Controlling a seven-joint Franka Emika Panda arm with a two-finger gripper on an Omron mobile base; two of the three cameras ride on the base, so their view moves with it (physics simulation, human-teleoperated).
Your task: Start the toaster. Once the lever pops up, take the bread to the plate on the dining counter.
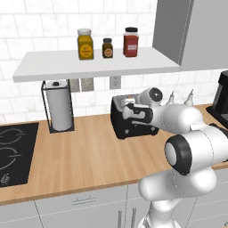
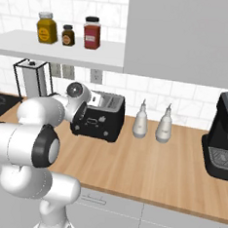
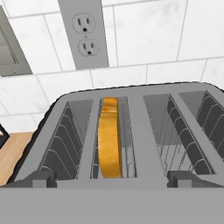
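The toaster [image 3: 131, 131] sits straight ahead of the jaws and just below them, on the wood counter [image 1: 89, 160] against the tiled wall. Its four slots run away from the hand. The bread [image 3: 109, 138] stands on edge in the second slot from the left, ahead and about on the jaws' midline; the other slots hold bare wire guides. The gripper [image 3: 112, 179] hangs over the toaster's near edge, fingers spread wide apart, holding nothing.

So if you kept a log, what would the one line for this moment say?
stage: at toaster | bread: upright in a toaster slot | fingers: just over the slots, holding nothing visible | plate: not reached
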